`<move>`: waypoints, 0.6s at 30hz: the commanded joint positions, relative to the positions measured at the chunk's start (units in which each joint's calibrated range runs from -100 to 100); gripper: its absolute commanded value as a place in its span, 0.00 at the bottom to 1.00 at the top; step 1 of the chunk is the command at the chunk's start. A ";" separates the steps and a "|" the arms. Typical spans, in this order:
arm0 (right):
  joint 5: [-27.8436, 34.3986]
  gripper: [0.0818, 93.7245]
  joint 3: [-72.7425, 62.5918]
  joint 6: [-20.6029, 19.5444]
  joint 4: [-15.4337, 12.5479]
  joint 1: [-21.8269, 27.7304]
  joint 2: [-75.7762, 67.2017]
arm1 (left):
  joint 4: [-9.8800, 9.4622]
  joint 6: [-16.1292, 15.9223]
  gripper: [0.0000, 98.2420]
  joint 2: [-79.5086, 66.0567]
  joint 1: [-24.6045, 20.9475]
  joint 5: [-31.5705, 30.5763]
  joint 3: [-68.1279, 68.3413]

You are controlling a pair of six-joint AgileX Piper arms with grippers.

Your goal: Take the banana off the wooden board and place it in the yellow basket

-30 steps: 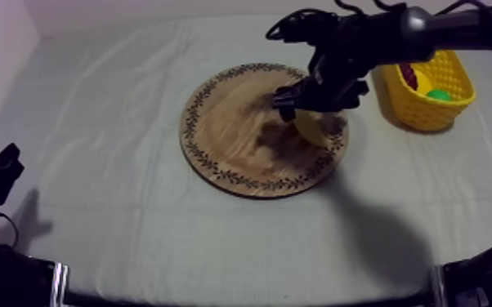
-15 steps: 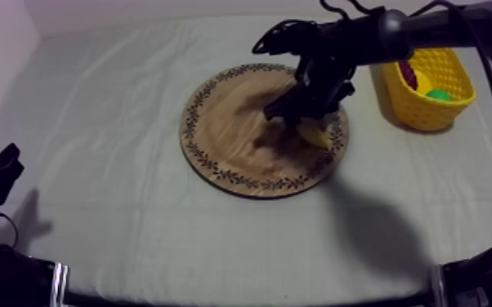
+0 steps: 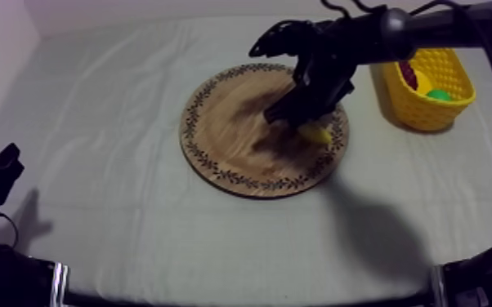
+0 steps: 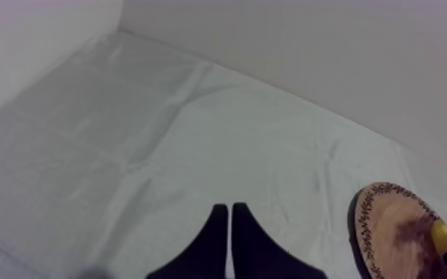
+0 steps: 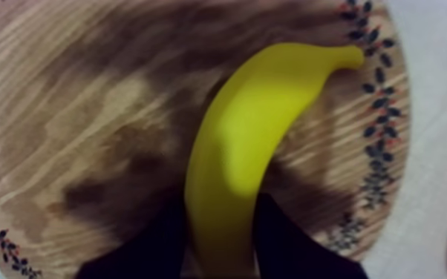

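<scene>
The yellow banana (image 3: 316, 133) lies on the right part of the round wooden board (image 3: 225, 131), near its patterned rim. My right gripper (image 3: 302, 122) is down on it. In the right wrist view the two black fingers (image 5: 160, 241) press against both sides of the banana (image 5: 249, 148) at its thicker end, so the gripper (image 5: 219, 222) is shut on it, with the board (image 5: 63, 111) beneath. The yellow basket (image 3: 429, 110) stands right of the board. My left gripper (image 4: 230, 211) is shut on nothing, far from the board (image 4: 382, 222).
The basket holds a small red fruit (image 3: 410, 75) and a green fruit (image 3: 439, 95). My left arm (image 3: 0, 167) rests low at the table's left edge. Bare cloth lies in front of and left of the board.
My right gripper has come down a little over the banana and its fingers have closed onto it. The left arm has not moved.
</scene>
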 commanded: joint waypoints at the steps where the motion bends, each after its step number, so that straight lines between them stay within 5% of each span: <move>1: 0.44 0.30 1.31 0.74 -0.15 0.44 -3.84 | 0.00 -0.02 0.00 0.03 -0.01 0.01 0.04; 11: 2.58 0.31 10.96 3.50 1.54 5.03 -26.11 | 0.00 -0.02 0.00 0.03 -0.01 0.01 0.04; 18: 3.60 0.31 14.51 9.47 -0.24 12.75 -35.70 | 0.00 -0.02 0.00 0.03 -0.01 0.01 0.04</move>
